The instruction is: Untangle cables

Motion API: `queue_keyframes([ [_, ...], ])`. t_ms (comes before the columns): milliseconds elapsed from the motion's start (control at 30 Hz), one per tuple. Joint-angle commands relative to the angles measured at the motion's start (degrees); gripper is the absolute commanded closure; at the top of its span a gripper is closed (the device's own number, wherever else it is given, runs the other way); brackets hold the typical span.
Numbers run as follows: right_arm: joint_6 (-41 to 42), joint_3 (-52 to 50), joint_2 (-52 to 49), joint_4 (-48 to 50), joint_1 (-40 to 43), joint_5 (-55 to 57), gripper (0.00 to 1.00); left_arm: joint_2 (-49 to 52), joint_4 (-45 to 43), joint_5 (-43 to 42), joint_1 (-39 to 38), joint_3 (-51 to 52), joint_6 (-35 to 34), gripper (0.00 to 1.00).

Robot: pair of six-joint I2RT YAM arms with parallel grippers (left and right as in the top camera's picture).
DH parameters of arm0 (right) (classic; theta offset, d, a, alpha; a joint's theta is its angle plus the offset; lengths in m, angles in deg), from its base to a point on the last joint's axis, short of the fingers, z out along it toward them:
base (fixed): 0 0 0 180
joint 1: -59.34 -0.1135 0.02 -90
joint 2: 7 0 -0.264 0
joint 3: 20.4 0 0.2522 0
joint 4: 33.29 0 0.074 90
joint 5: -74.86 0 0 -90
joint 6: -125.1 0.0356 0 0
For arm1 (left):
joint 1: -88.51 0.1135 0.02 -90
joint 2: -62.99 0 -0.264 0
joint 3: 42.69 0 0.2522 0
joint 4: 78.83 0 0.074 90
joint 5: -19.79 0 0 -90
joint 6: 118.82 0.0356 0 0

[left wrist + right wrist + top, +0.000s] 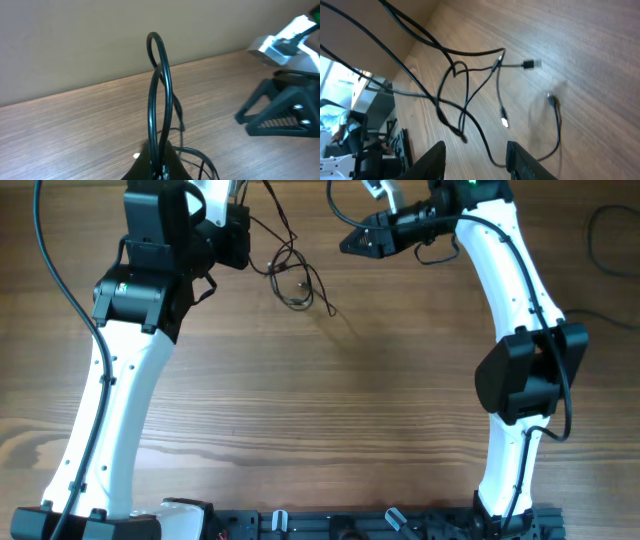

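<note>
Overhead, showed the cables (292, 280) tangled at the far edge of the counter (330, 400), between both arms. In the left wrist view, found the left fingers (142, 169) clamped together on an upright cable loop. Found the right fingers (522, 162) apart, above loose strands.

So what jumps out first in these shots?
The tangle of thin black cables at the far centre of the wooden table, with its small plug tips splayed loose. The left gripper is shut on the cables, a tall loop standing up from it. The right gripper hovers open just beside the tangle, holding nothing.
</note>
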Motion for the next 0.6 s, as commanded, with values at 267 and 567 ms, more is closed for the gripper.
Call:
queue_keyframes([
  [267, 6.43, -0.11, 0.20, 9.11, -5.20, -2.08, 0.59, -1.49, -0.61, -9.94, 0.11, -1.55, 0.39, 0.96],
  [567, 11.21, -0.17, 0.20, 11.50, -6.80, 0.48, 0.59, -3.10, -0.92, -11.30, 0.11, -1.55, 0.02, 0.96],
])
